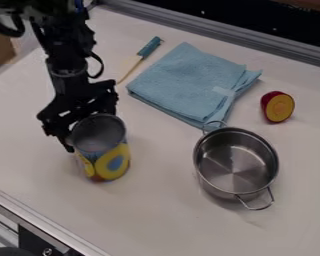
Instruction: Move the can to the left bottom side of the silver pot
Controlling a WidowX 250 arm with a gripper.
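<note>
From where I stand, the pale surface (156,212) runs back to a metal rail (229,35) at one o'clock, with darkness beyond. Reading the scene like a clock, I see the black arm (66,65) enter at about ten; its upper part is cut off by the edge and hard to make out. It angles down to the gripper (81,107), which hangs low at nine, right at the can (110,161). The can hides part of the jaws, so I can't tell whether they're open or clamped on it. It looks roughly upright, open end up, but whether its base touches down I can't say, and the bottom inside is murky. It lies at the nine o'clock side of the silver pot (221,180), well apart. The pot sits at four, a folded blue cloth (186,75) near twelve, a teal-handled utensil (149,47) at eleven, and a red-skinned, yellow-faced piece (277,107) towards two.
</note>
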